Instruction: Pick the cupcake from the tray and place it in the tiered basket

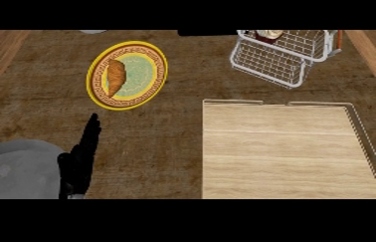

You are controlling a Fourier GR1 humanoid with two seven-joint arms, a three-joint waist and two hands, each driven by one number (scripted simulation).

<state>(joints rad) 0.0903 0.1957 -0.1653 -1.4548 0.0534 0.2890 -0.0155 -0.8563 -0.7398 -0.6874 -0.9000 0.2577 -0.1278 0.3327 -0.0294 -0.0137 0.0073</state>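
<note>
The cupcake (269, 34) sits in the wire basket (275, 61), well apart from the left robot hand (82, 154), which rests with fingers straight, released, on the counter (161, 136).

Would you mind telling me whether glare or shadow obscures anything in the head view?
Head view: even lighting, no glare on the tray or plate; the left hand reads as a black silhouette; the cupcake in the tiered basket is cut by the top edge.

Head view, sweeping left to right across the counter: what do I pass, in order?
Left hand, fingers straight, at lower left → yellow-rimmed plate holding a croissant → wooden tray → wire tiered basket at upper right, with the cupcake in it.
</note>
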